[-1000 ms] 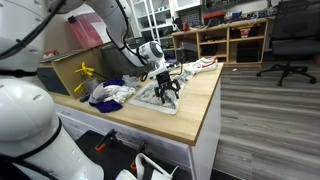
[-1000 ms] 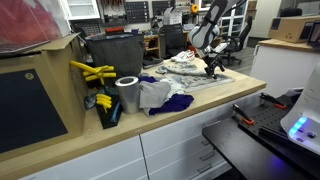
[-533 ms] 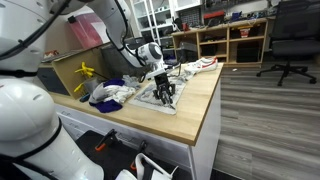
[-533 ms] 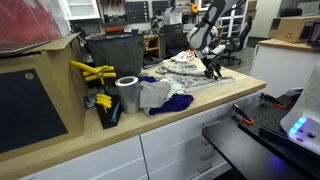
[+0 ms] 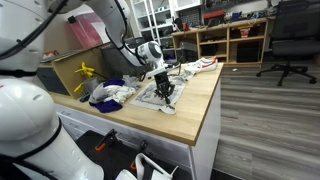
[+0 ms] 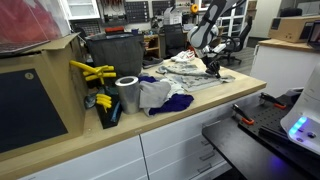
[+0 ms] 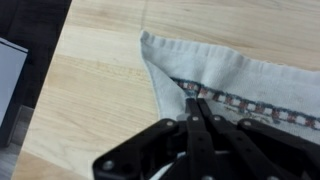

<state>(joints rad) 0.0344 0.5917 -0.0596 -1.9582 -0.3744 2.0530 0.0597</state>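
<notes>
Both fingers [image 7: 190, 113] of the black Robotiq gripper [image 7: 197, 108] stand pressed together, with no gap that I can make out in the wrist view. They pinch the grey towel with a dark patterned band [image 7: 235, 78] right at that band, close to the towel's pointed corner. I note the grey towel lying spread on the light wooden countertop [image 7: 95, 60], with bare wood showing beside and above the corner. In both exterior views the gripper points down onto the cloth, low at the counter surface, near the counter's far end. In an exterior view I record a heap of white and blue-purple cloths [image 6: 160, 97] touching the towel's near edge. An upright grey tape roll [image 6: 127, 94] stands just beside that heap. Yellow-handled clamps [image 6: 92, 72] stand left of the roll, well apart from the gripper
</notes>
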